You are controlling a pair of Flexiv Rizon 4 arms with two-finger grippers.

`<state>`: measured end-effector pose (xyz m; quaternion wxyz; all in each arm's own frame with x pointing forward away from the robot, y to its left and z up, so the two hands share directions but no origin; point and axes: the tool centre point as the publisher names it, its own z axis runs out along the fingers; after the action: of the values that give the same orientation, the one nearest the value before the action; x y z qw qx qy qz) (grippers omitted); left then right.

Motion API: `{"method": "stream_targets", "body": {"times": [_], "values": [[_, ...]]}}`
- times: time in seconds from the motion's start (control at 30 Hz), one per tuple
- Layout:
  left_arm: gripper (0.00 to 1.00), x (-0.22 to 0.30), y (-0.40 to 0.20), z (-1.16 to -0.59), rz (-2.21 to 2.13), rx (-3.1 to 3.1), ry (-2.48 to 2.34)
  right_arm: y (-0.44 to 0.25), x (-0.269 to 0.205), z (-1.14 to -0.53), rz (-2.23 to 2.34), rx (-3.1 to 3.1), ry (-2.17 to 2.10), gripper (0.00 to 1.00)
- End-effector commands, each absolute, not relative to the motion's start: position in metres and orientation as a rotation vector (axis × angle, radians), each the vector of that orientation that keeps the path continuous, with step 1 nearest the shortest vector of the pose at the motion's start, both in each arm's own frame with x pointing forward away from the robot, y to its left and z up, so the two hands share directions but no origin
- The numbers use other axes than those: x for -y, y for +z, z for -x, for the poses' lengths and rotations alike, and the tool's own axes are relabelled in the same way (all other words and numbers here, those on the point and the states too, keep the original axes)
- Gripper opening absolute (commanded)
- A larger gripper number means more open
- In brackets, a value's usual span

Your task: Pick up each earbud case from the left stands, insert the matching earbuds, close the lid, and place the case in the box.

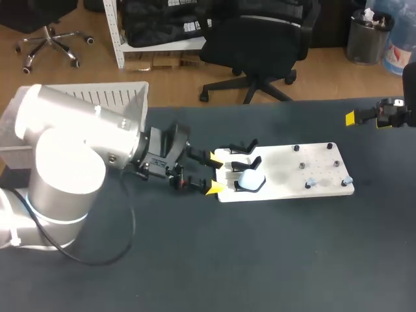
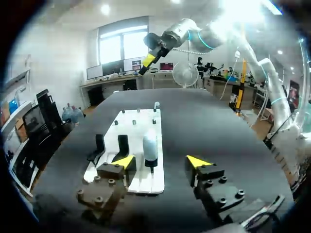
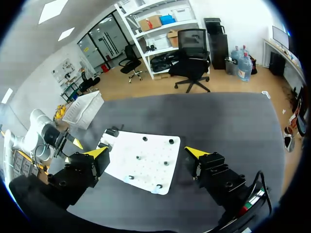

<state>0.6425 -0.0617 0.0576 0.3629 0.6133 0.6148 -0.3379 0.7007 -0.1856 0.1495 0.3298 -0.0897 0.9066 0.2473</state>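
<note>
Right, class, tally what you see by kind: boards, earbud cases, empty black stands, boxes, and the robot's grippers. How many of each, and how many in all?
white board: 1
earbud case: 1
empty black stands: 2
white box: 1
grippers: 2 (left gripper, right gripper)
Total: 7

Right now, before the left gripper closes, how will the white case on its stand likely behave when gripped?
The case looks small, smooth and rounded, so it could slip in the left gripper. Standing upright in a narrow stand, it may tip if nudged sideways.
</note>
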Motion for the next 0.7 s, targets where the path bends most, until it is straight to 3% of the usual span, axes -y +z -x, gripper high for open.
{"method": "stream_targets", "body": {"times": [0.03, 0.13, 0.7], "values": [[0.66, 0.073, 0.046, -0.654, -1.578, -1.593, -0.874, 0.15, 0.186, -0.701, 0.237, -2.372, 0.649, 1.0], [0.71, 0.076, 0.043, -0.655, -1.576, -1.599, -0.881, 0.15, 0.186, -0.701, 0.237, -2.372, 0.649, 1.0], [0.55, 0.099, 0.026, -0.657, -1.576, -1.609, -0.924, 0.15, 0.186, -0.701, 0.237, -2.372, 0.649, 1.0]]}}
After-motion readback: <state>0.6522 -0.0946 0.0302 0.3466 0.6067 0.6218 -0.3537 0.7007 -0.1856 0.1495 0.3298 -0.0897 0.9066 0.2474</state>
